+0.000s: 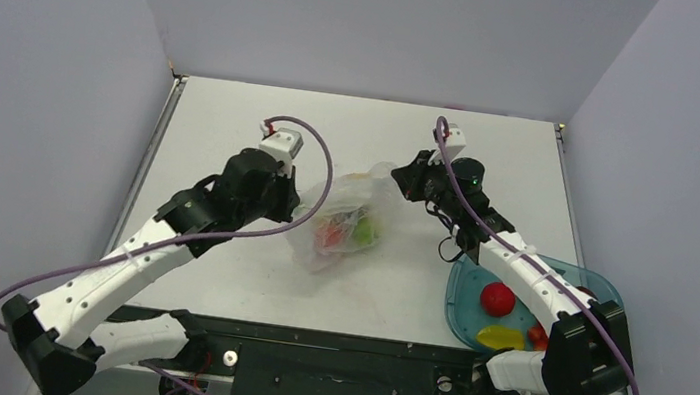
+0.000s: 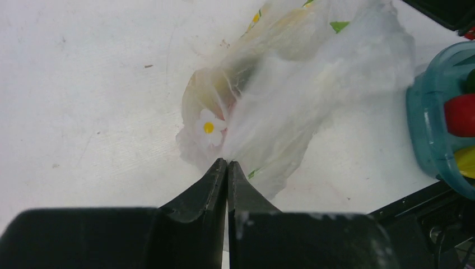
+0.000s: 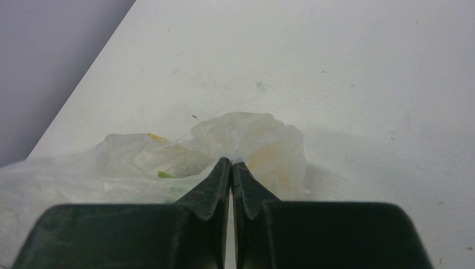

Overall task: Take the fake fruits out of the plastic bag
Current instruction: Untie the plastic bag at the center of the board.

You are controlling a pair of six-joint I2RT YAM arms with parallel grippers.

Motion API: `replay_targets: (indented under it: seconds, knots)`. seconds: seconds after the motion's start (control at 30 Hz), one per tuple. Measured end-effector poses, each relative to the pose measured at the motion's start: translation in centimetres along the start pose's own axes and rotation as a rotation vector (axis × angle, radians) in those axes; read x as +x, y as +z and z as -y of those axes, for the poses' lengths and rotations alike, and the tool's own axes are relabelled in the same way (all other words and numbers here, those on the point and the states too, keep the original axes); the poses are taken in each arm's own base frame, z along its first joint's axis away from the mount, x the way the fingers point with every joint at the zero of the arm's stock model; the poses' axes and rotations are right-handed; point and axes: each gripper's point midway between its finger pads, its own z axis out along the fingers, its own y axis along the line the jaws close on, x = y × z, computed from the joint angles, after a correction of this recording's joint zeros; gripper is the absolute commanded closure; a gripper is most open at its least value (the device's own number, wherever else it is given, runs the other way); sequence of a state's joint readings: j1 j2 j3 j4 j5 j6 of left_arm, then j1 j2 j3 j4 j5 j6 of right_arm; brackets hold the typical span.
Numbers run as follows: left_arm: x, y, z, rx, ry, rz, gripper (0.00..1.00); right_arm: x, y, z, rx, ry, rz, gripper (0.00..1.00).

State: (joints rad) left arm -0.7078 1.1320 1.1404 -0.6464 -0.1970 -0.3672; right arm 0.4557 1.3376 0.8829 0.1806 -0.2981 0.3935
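The plastic bag point(image 1: 348, 220) lies mid-table, crinkly and clear, with red and green fake fruits point(image 1: 350, 229) showing through it. My left gripper point(image 1: 293, 201) is shut on the bag's left edge; in the left wrist view the fingertips point(image 2: 227, 162) pinch the film point(image 2: 313, 89) by a daisy print point(image 2: 208, 127). My right gripper point(image 1: 407, 179) is shut on the bag's right top edge; in the right wrist view point(image 3: 231, 162) it pinches bunched film point(image 3: 252, 140). A red fruit point(image 1: 497, 298) and a yellow fruit point(image 1: 498, 335) lie in the teal tray point(image 1: 460, 294).
The teal tray stands at the near right under my right forearm, and shows in the left wrist view point(image 2: 428, 134). The black base rail point(image 1: 336, 357) runs along the near edge. Grey walls enclose the table on three sides.
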Motion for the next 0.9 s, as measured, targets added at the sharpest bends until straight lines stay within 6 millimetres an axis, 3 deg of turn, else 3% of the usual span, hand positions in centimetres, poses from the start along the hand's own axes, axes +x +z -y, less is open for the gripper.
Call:
replay_targets:
  seconds: [0.1, 0.2, 0.33, 0.5, 0.6, 0.7, 0.8, 0.9]
  knots:
    - [-1.0, -2.3, -0.4, 0.034, -0.034, 0.104, 1.0, -0.2, 0.0, 0.6, 0.022, 0.003, 0.008, 0.92]
    - [-2.2, -3.3, -0.1, 0.071, -0.038, 0.164, 1.0, -0.3, 0.0, 0.7, 0.029, 0.001, 0.011, 0.83]
    - [-2.6, -2.1, 0.2, 0.093, 0.016, 0.166, 1.0, 0.0, 0.1, 0.6, 0.046, -0.016, 0.007, 0.66]
    - [-3.0, 0.5, -0.1, 0.091, 0.101, 0.152, 1.0, 2.0, -0.4, 1.1, 0.124, -0.028, -0.06, 0.44]
    - [-4.2, 1.1, 0.3, 0.127, 0.133, 0.203, 1.0, 2.7, -1.8, 1.6, 0.187, -0.045, -0.094, 0.37]
    - [-4.5, 1.1, 0.7, 0.173, 0.171, 0.272, 1.0, 1.9, -3.8, 1.4, 0.233, -0.081, -0.081, 0.33]
    - [-3.5, 1.0, 0.9, 0.204, 0.211, 0.284, 1.0, 0.7, -5.7, 0.0, 0.23, -0.114, -0.042, 0.3]
    - [-4.1, 0.3, 1.0, 0.215, 0.25, 0.322, 1.0, -0.4, -7.2, -1.7, 0.187, -0.13, 0.0, 0.29]
